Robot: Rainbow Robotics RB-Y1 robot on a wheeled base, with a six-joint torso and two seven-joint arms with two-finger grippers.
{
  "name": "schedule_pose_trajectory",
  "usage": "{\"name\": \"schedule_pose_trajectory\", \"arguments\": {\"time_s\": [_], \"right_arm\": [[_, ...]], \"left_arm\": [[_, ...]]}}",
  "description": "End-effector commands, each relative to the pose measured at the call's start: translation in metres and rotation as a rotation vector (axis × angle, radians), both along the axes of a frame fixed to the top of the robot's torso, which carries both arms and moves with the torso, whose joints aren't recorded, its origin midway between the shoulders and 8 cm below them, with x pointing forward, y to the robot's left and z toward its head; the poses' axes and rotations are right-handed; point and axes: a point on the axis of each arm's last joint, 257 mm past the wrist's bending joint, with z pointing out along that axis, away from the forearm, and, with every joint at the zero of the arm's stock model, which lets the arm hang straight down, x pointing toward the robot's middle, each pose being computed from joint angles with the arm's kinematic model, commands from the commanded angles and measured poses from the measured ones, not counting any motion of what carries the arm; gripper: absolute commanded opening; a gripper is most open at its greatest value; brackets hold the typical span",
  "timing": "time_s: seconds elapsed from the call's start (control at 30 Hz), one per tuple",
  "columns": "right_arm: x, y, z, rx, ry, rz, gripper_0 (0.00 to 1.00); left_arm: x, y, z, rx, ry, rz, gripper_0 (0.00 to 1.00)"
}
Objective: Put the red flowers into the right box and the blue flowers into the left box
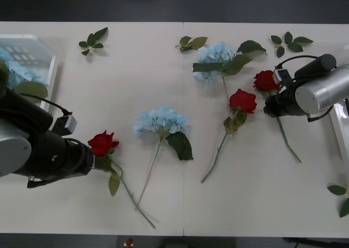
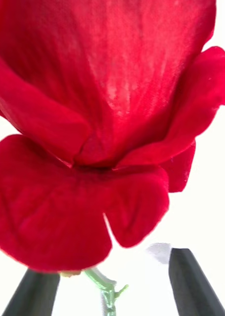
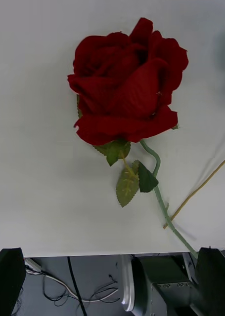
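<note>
Three red flowers lie on the white table. My right gripper (image 1: 274, 102) is at the stem just below the rightmost rose (image 1: 265, 80). In the right wrist view its bloom (image 2: 102, 123) looms close, and the thin stem (image 2: 108, 292) runs between the open gripper's (image 2: 112, 291) two dark fingers. My left gripper (image 3: 110, 284), also open, sits beside the near-left rose (image 1: 102, 143); that rose's stem (image 3: 161, 207) reaches one finger (image 3: 213, 276). A third rose (image 1: 242, 101) lies centre right. Two blue flowers (image 1: 161, 120) (image 1: 215, 54) lie mid-table. The left box (image 1: 50, 56) holds pale-blue blooms. The right box (image 1: 342, 129) shows as a sliver.
Loose green leaf sprigs lie at the back left (image 1: 92, 41), back right (image 1: 289, 42) and near right corner (image 1: 341, 196). The table's near edge (image 3: 92, 254) runs just under my left gripper, with cables and the robot base below it.
</note>
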Motion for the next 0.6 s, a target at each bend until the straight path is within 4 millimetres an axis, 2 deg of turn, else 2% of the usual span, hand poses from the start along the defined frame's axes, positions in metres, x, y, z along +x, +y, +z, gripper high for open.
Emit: {"name": "schedule_pose_trajectory", "arguments": {"time_s": [0.03, 0.2, 0.37, 0.47, 0.6], "right_arm": [[0.01, 0.015, 0.009, -0.035, -0.017, 0.072, 0.52], [0.009, 0.016, 0.009, -0.041, -0.015, 0.075, 0.34], [0.01, 0.017, 0.01, -0.038, -0.017, 0.076, 0.11], [0.011, 0.017, 0.011, -0.037, -0.018, 0.076, 0.03], [0.012, 0.018, 0.014, -0.034, -0.021, 0.077, 0.0]], "left_arm": [[0.01, -0.012, 0.0, -0.001, -0.061, 0.041, 1.0], [0.019, -0.019, -0.015, 0.063, -0.127, 0.056, 1.0], [0.024, -0.029, -0.032, 0.091, -0.164, 0.075, 1.0], [0.025, -0.037, -0.041, 0.077, -0.16, 0.083, 1.0], [0.034, -0.042, -0.055, 0.068, -0.164, 0.092, 1.0]]}}
